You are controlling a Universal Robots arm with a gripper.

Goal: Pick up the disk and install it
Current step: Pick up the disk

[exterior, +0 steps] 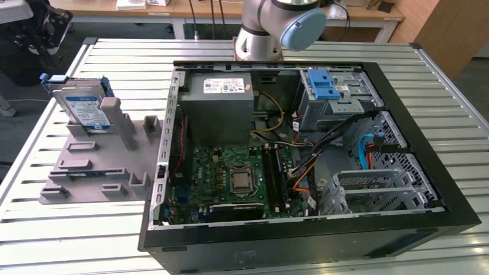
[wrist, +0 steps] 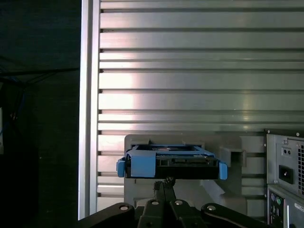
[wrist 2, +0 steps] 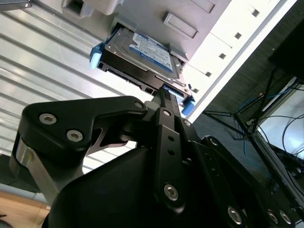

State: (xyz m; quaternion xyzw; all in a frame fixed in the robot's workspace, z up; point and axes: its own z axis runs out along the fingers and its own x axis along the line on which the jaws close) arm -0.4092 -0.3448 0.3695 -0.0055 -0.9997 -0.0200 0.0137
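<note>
The silver-grey, blue-railed flat disk (exterior: pixel 82 107) is propped at the exterior view's far left; the black gripper (wrist: pixel 164 182) is pinched closed near it.

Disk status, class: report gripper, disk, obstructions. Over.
Gripper shut, close to disk, contact unclear. Disk standing in grey holder, outside computer case. Nothing between gripper and disk.

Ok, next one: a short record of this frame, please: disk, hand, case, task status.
disk: propped upright in the grey fixture, on the exterior view's left of the computer case
hand: shut, holding nothing, apart from the disk, aimed at it in both wrist views
computer case: open, lying flat on the slatted table
status: disk not yet picked up
</note>
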